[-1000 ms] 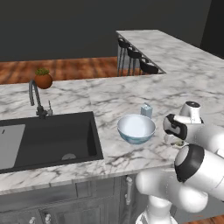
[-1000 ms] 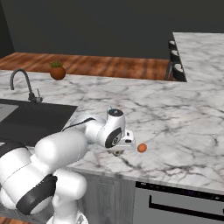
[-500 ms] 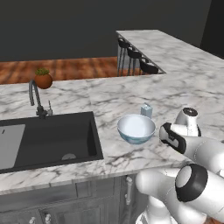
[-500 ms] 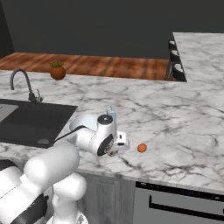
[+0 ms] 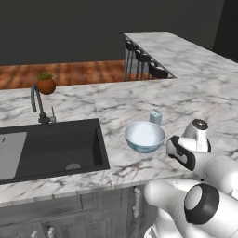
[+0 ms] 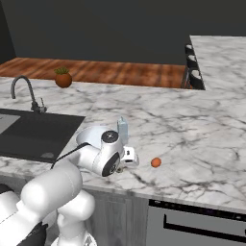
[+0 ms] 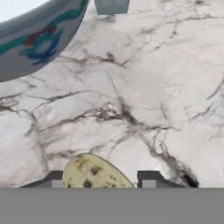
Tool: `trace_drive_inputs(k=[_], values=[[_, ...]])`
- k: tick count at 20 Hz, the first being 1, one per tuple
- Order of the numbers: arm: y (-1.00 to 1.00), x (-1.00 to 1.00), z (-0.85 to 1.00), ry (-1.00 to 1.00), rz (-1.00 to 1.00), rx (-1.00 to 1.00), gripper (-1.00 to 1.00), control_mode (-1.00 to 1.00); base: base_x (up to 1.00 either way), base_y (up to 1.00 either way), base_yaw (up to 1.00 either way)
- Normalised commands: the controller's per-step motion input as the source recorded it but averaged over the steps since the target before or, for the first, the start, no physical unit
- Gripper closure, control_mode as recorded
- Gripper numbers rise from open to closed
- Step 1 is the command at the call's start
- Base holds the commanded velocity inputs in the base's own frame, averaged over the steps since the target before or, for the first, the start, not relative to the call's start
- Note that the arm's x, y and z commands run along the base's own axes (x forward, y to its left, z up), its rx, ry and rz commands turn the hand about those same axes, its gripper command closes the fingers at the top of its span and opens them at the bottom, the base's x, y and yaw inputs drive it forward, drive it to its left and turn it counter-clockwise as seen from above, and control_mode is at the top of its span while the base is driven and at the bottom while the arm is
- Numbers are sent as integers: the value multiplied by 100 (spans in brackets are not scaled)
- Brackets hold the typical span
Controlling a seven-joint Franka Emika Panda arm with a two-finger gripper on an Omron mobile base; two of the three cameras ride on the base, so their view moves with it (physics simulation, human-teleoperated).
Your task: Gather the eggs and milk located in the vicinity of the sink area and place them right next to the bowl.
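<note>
Lower now than a second ago, the arm has folded down beside the bowl point(image 5: 145, 136), bringing the tool point(image 7: 101, 180) close over the marble bench point(image 5: 116, 102). A speckled egg point(image 7: 94, 173) sits clamped between its fingers point(image 7: 148, 178), just in front of the bowl. The milk point(image 5: 155, 117) stands just beyond the bowl's far side. An orange ball point(image 6: 155, 163) lies well right of the bowl; the sink point(image 5: 51, 146) is to the bowl's left.

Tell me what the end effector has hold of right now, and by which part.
The end effector holds a speckled egg, one finger on each side of it, above the counter near the bowl.
</note>
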Motion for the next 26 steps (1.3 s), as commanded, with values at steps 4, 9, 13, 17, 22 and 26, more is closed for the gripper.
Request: trace_drive_inputs(k=[4, 9, 13, 17, 22, 26], values=[[16, 0, 8, 5, 4, 0, 100, -100, 0, 0, 0], [10, 6, 2, 1, 7, 0, 100, -100, 0, 0, 0], [12, 18, 0, 0, 8, 0, 100, -100, 0, 0, 0], [13, 26, 0, 0, 6, -1, 100, -100, 0, 0, 0], [11, 18, 0, 0, 6, 0, 100, -100, 0, 0, 0], [5, 5, 0, 0, 6, 0, 100, -100, 0, 0, 0]])
